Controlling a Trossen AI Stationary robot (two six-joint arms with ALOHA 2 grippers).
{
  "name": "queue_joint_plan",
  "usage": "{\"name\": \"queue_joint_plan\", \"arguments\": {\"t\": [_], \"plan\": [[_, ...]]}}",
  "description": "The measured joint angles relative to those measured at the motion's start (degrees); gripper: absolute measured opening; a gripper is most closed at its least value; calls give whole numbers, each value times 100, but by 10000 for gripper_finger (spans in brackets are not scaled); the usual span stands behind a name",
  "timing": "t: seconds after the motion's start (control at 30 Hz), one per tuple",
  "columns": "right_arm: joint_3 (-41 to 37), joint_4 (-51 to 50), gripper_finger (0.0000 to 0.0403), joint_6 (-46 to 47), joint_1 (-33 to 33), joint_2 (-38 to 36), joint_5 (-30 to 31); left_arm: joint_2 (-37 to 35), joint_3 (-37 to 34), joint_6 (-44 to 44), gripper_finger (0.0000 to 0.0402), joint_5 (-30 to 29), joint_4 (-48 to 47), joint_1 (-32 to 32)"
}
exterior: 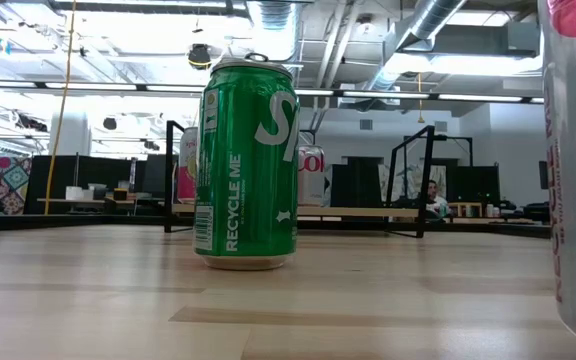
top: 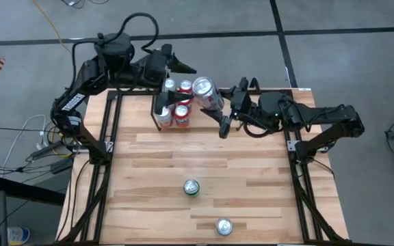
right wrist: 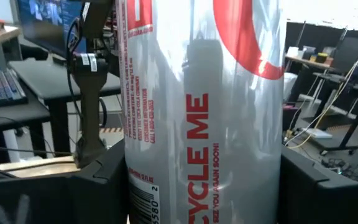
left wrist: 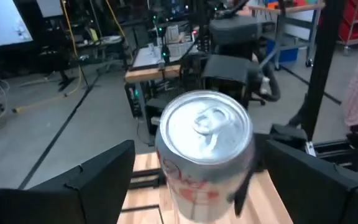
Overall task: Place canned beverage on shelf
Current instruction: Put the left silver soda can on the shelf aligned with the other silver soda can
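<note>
While the left arm reaches in from the far left corner of the tabletop (top: 156,171), its left gripper (top: 176,66) sits over the far end of the shelf (top: 161,113), a low rack of thin black wire at the back of the wood. Seen from that arm's wrist, its two dark fingers (left wrist: 92,180) stand wide on either side of a silver can; the top and pull tab face the camera, and I cannot tell whether the fingers press it or only flank it. Inside the shelf stand several cans with red labels (top: 181,115), packed close together, their silver tops showing from above.

Over the shelf, just to the right of the cans in it, the silver can with red print (top: 206,93) is held tilted above the tabletop, its top turned toward the cans there and near them. The right gripper (top: 226,109) has it: from the right wrist camera the can (right wrist: 204,112) fills the gap between the two dark fingers (right wrist: 328,186), which sit against its sides, the words "CYCLE ME" running along the silver wall. The right arm stretches in from the right edge of the tabletop.

Nearer the front, well apart from the shelf, a green can (top: 192,187) stands upright on the bare wood. A silver can (top: 224,226) stands closer still to the front edge, a little to the right of the green one. From tabletop height the green can (exterior: 246,165) looms large and upright.
</note>
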Motion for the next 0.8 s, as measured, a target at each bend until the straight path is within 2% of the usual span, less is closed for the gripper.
{"name": "queue_joint_plan", "arguments": {"t": [0.23,0.4,0.6,0.8], "plan": [[-1,-36,268,-183,-75,22,-41,238,-4,-91,341,404,-150,50],[-1,-319,268,-93,-126,25,-145,467,-4,-227,341,414,-151,52],[3,-334,268,-91,-236,81,-265,603,3,-394,341,491,313,8],[-1,-391,268,-93,-265,113,-284,718,-7,-560,341,492,192,15]]}}
